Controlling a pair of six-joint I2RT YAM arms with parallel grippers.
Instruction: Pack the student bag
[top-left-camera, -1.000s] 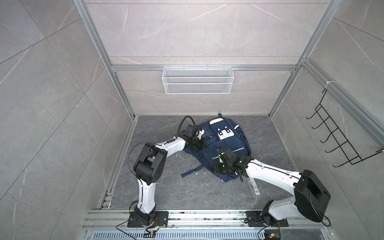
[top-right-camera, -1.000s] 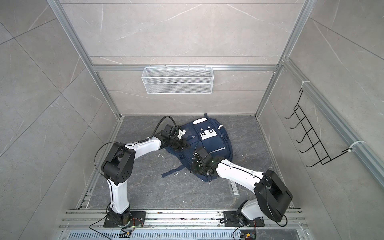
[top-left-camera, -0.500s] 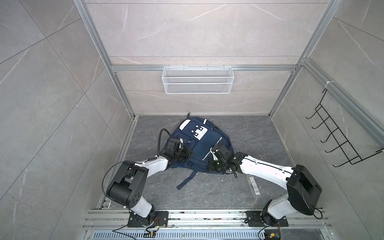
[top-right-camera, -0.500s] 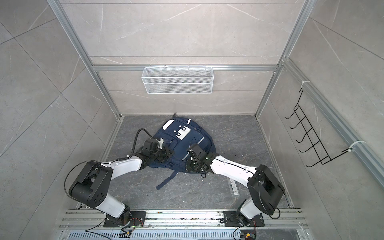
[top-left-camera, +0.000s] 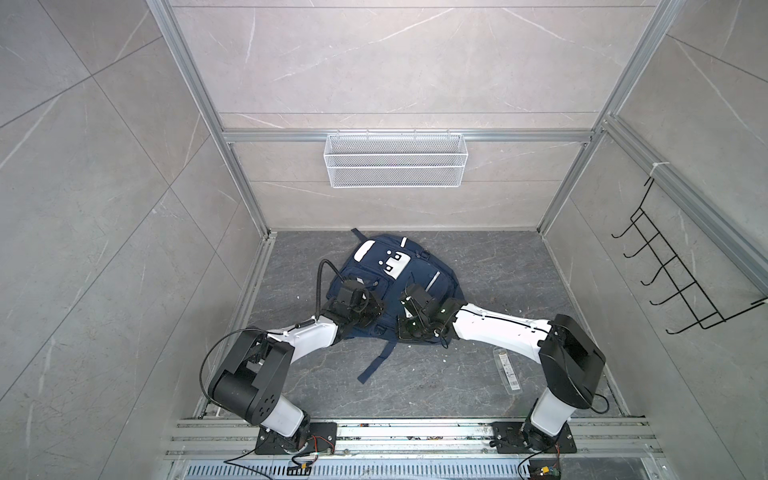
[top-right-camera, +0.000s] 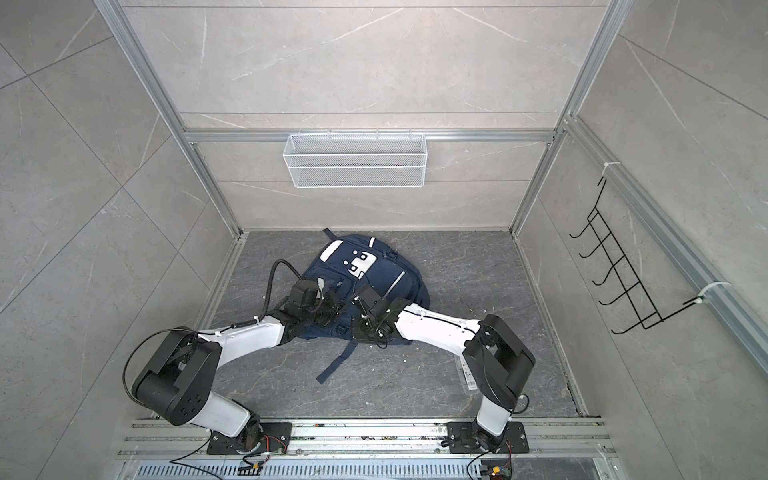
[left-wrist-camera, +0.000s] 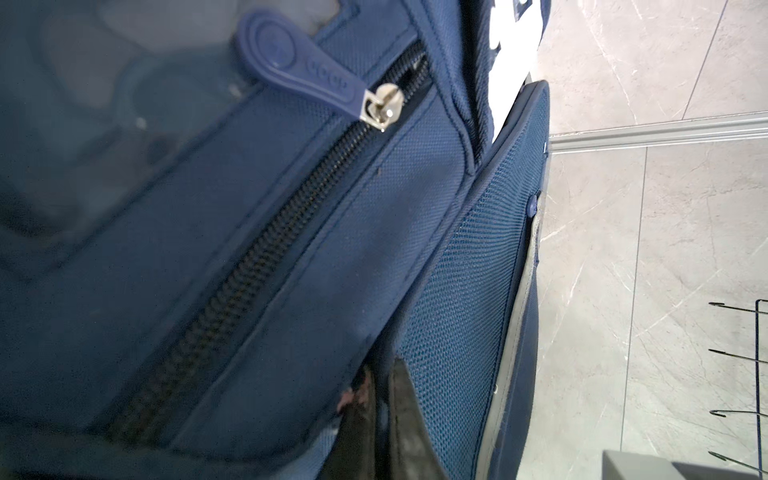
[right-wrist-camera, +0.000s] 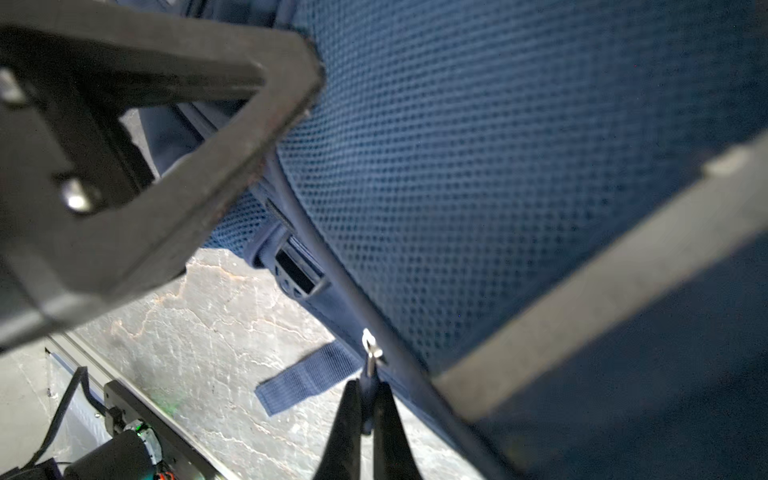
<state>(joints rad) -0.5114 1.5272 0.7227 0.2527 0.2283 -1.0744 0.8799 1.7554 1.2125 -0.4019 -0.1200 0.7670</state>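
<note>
The bag (top-left-camera: 415, 274), judged soft and floppy, was pinched at a seam (left-wrist-camera: 415, 291) by left hand (left-wrist-camera: 380, 382); zip pull (right-wrist-camera: 370, 361) was clamped by right hand (right-wrist-camera: 365, 388).

Both top views: bright, even light, soft shadows, sharp, edges bowed. Wrist views: dimmer, student bag (left-wrist-camera: 291, 249) blurred near lens.

1. Blue rubber zip pull (left-wrist-camera: 299, 62) on the student bag (left-wrist-camera: 332, 257): a round embossed emblem and a few small raised letters near its metal end, too soft to read with certainty.
2. White patch (top-left-camera: 392, 262) on the bag's front: dark marks only, no legible word.
3. Clear strip (top-left-camera: 508, 371) lying to the right of the bag in both top views: small print, unreadable.
</note>
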